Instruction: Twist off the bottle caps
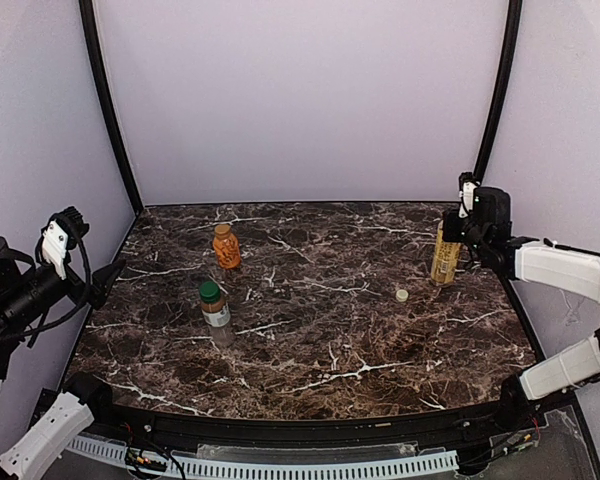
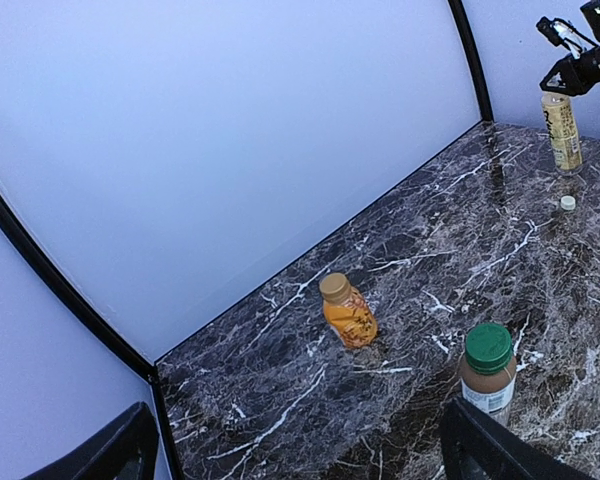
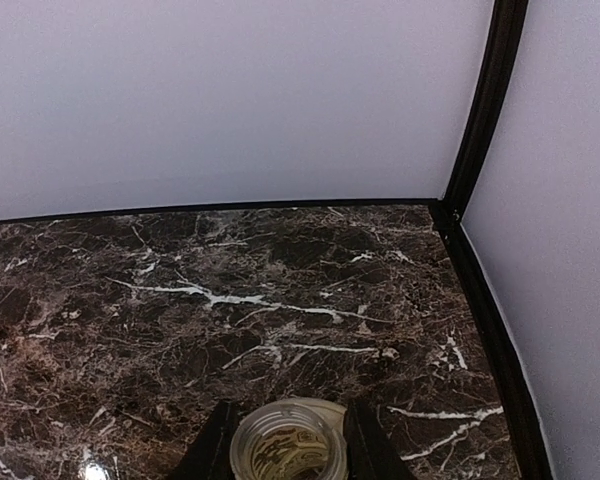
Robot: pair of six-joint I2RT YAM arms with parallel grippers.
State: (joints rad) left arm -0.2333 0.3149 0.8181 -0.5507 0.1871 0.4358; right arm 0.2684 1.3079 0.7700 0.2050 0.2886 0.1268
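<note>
The tall yellow-green tea bottle (image 1: pixel 445 257) stands at the far right with its mouth open (image 3: pixel 285 450). Its cream-white cap (image 1: pixel 402 295) lies on the table to its left. My right gripper (image 1: pixel 462 226) sits at the bottle's top, and its fingers (image 3: pixel 216 445) are closed on the neck from both sides. The squat orange bottle (image 1: pixel 226 250) keeps its gold-orange cap (image 2: pixel 334 287). The small clear bottle (image 1: pixel 216 310) keeps its dark green cap (image 2: pixel 488 347). My left gripper (image 1: pixel 100 280) is open and empty at the left edge, away from all the bottles.
The dark marble table (image 1: pixel 330 330) is enclosed by white walls with black corner posts (image 1: pixel 108 100). The tea bottle stands close to the right wall. The orange and clear bottles stand close together left of centre.
</note>
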